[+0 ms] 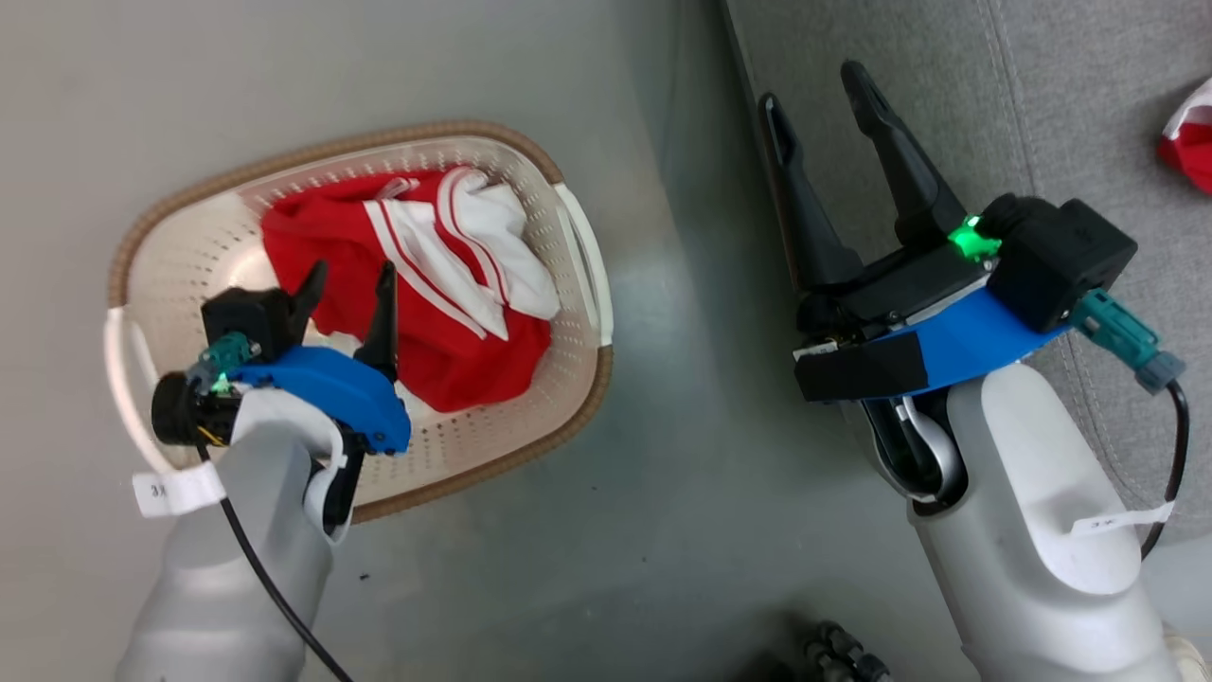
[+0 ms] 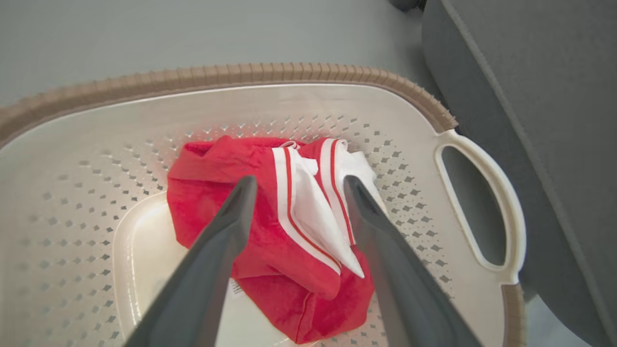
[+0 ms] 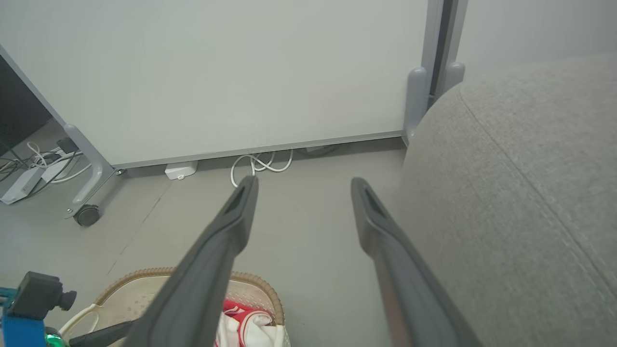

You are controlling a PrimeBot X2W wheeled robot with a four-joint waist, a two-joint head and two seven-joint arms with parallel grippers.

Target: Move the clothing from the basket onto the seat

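My left end effector [image 1: 352, 273] hangs over the basket [image 1: 331, 152] with its two fingers spread wide and nothing between them. They point down at the garment [image 1: 454, 341], a crumpled bright-red piece with a white panel and thin red-and-white stripes, which lies on the basket's bottom towards the handle nearer the seat [image 1: 1089, 95]. In my left wrist view the fingers frame the white striped fold. I cannot tell whether the tips touch the fabric.

The basket stands on the grey floor [image 1: 663, 521] just beside the seat's front edge. A second garment [image 1: 1191, 142], red and white like the first, lies on the light-grey seat cushion at the far right of my head view, cut off by the picture's edge.

My right end effector [image 1: 812, 85] is also wide and empty. It is raised at the seat's front edge, well apart from both garments. Beyond its fingers my right wrist view shows a white partition panel [image 3: 217, 72] on a castor, with looped white cables [image 3: 260, 164] at its foot.
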